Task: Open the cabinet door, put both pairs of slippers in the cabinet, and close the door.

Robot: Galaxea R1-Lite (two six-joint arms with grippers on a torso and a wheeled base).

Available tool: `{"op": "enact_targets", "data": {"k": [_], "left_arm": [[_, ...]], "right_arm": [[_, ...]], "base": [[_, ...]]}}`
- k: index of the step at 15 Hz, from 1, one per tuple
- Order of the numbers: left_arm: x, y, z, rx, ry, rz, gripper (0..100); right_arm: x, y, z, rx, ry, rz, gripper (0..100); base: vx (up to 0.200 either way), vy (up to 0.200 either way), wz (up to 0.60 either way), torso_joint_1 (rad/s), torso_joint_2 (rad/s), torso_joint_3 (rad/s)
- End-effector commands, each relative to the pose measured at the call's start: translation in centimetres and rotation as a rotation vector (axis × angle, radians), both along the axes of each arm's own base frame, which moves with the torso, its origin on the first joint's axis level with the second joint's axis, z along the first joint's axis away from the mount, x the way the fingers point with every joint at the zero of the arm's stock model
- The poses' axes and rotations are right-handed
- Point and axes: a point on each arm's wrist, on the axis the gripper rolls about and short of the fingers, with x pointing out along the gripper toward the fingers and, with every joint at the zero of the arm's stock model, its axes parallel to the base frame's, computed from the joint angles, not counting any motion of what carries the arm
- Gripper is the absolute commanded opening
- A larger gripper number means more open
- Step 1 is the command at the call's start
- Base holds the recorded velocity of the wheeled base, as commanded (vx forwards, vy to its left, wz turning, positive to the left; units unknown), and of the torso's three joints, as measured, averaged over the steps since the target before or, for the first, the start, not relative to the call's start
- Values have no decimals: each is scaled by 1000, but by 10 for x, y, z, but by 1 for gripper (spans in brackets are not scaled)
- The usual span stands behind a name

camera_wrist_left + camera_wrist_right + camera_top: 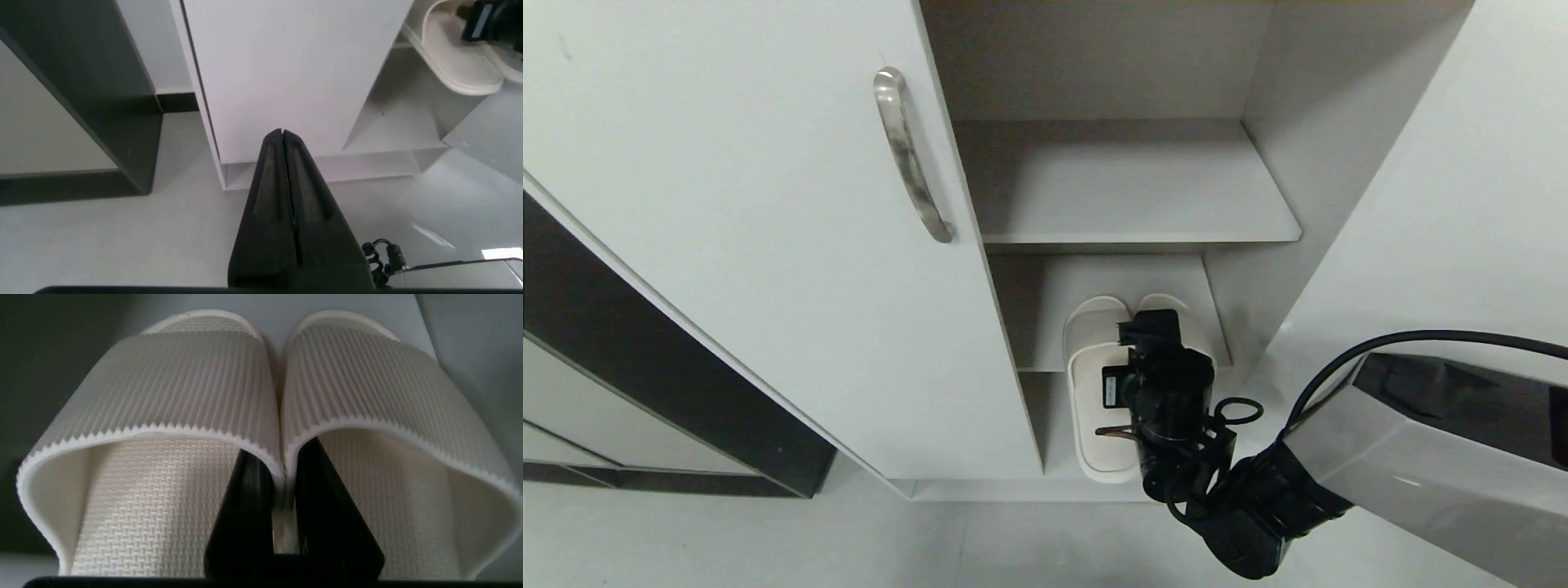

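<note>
Pinching the touching inner sides of the pair of white slippers (pixel 163 416), the right tool (pixel 283 486) holds them side by side at the open cabinet's (pixel 1282 122) lower shelf (pixel 1045 302), toes inward, heels jutting past its front edge. The left tool (pixel 283 139) is closed on nothing, above the floor (pixel 147 237) before the cabinet.
</note>
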Motion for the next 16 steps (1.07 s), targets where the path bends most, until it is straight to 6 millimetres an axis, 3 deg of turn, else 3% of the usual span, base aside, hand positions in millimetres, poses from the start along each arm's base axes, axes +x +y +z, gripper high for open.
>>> {"op": "enact_targets", "data": {"k": [1,6,11,16], "left_arm": [[0,0,0,-2,2,1,0],[0,0,0,0,2,-1,0],[0,0,0,-2,2,1,0],[0,0,0,-2,2,-1,0]], "right_arm": [[2,0,-2,9,-6,1,0],[35,-7,0,8,-10,-37,0],[82,2,6,14,-16,-79,0],[100,7,24,30,-36,-96,0]], "base": [[0,0,0,0,0,0],[0,0,0,0,0,0],[0,0,0,0,0,0],[0,0,0,0,0,0]]}}
